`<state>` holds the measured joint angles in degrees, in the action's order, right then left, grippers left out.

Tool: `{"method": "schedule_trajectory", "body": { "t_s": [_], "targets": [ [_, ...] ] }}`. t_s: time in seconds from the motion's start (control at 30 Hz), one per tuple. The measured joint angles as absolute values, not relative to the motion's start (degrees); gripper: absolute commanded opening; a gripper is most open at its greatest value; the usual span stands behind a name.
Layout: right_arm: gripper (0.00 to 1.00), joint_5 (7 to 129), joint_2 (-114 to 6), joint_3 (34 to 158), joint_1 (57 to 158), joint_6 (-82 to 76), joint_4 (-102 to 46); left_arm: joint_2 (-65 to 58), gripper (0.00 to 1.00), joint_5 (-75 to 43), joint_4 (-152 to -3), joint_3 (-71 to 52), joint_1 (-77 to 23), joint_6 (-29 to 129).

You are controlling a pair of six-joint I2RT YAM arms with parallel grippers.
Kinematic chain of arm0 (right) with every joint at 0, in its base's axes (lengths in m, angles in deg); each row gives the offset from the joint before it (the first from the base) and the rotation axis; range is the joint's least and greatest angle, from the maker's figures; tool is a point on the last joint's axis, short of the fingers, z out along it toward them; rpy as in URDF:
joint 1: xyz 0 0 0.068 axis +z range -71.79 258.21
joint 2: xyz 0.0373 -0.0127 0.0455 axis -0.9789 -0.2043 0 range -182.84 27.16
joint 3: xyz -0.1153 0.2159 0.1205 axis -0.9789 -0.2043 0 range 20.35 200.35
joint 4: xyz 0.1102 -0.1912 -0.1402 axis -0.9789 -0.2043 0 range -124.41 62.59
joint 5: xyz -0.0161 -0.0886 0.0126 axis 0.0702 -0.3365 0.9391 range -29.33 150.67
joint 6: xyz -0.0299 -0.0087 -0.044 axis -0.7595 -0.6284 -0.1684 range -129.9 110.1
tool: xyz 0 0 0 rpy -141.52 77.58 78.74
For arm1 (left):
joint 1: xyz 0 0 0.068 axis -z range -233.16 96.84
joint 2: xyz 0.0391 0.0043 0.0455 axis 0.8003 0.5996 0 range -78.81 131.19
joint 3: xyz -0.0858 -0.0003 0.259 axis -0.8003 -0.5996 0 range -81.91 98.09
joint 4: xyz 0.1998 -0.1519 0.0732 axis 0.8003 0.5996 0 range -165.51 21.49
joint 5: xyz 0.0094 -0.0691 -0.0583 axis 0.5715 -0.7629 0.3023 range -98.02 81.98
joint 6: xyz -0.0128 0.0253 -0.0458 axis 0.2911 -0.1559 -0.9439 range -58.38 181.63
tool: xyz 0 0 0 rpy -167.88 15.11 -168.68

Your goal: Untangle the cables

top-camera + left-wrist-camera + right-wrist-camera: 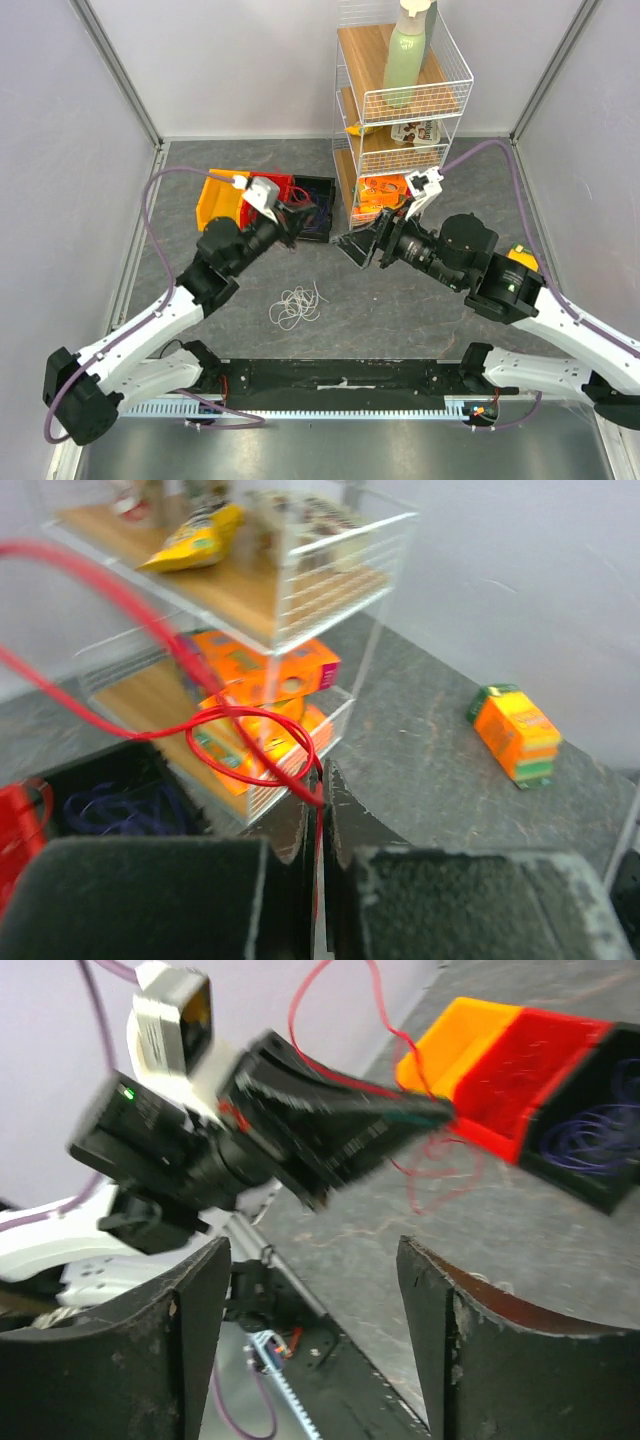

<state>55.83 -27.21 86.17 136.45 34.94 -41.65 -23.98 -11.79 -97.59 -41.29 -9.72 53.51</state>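
1. Left wrist view: the left gripper (320,810) has its two dark padded fingers pressed together on a thin red cable (200,727), pinched right at the tips.
2. From that pinch the red cable rises, curls into a loose loop, and sweeps away up and to the left in a long blurred strand (its far end leaves the picture).
3. Behind the loop stands a white wire shelf rack (330,550) with wooden shelves holding snack packets and orange cartons.
4. A small orange box with a green end (515,730) lies apart on the dark grey table (430,750).
5. At lower left sits an open black plastic bin (150,765) holding a thin purple cable (120,805) in a loose tangle.
6. From the right wrist, the right gripper (312,1260) has its fingers spread wide apart with nothing between them (it faces the left gripper).
7. The same view shows three bins in a touching row: an orange plastic bin (455,1040), a red plastic bin (540,1070), then the black one.
8. Seen from the top camera, a thin white cable (297,305) lies in a small looped clump on the table, between the two arms and touching neither gripper.
9. A pale green bottle (405,55) stands on the rack's top shelf.
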Motion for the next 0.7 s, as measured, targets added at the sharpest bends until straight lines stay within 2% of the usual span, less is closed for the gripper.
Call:
{"method": "schedule_trajectory", "body": {
  "t_s": [0.3, 0.47, 0.57, 0.7],
  "targets": [
    [0.77, 42.3, -18.6, 85.8, 136.4, 28.9, -53.2, -14.5, 0.02, -18.2, -82.3, -29.1, -30.1, 42.1],
    [0.77, 39.6, -13.9, 83.1, 136.4, 28.6, -55.7, -6.2, 0.02, -14.5, -79.6, -22.2, -36.0, 43.8],
    [0.76, 39.0, -12.8, 81.6, 136.4, 28.8, -56.6, 0.8, 0.02, -13.7, -81.6, -18.1, -38.5, 45.5],
    [0.76, 38.2, -11.9, 80.4, 136.4, 29.1, -57.6, 7.7, 0.02, -16.2, -93.1, -21.2, -41.1, 45.9]
  ]
}}
